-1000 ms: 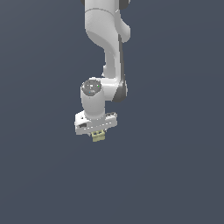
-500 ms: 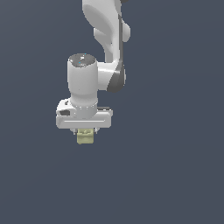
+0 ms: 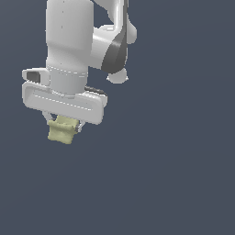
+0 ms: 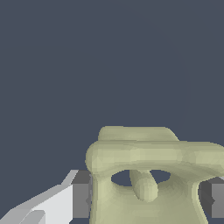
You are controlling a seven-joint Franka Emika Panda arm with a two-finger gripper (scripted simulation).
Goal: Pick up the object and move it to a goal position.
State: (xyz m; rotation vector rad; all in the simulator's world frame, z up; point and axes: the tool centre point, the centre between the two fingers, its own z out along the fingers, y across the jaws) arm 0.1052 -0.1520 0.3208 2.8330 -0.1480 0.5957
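Observation:
The object (image 3: 61, 131) is a small pale yellow-green chunk with notched edges, hanging below the white gripper (image 3: 63, 123) on the exterior view's left. The gripper is shut on it, with its fingers mostly hidden behind the chunk and the hand's wide body. In the wrist view the object (image 4: 148, 175) fills the lower part of the picture, showing rounded bars and hollow openings, clamped between the grey finger pads (image 4: 81, 199). The object is held in the air above the dark floor.
The white arm (image 3: 87, 41) rises from the gripper to the top of the exterior view. A plain dark blue-grey surface (image 3: 174, 174) lies all around.
The arm has moved toward the camera and to the exterior view's left, carrying the object; gripper and object now look much larger. The grip has stayed shut.

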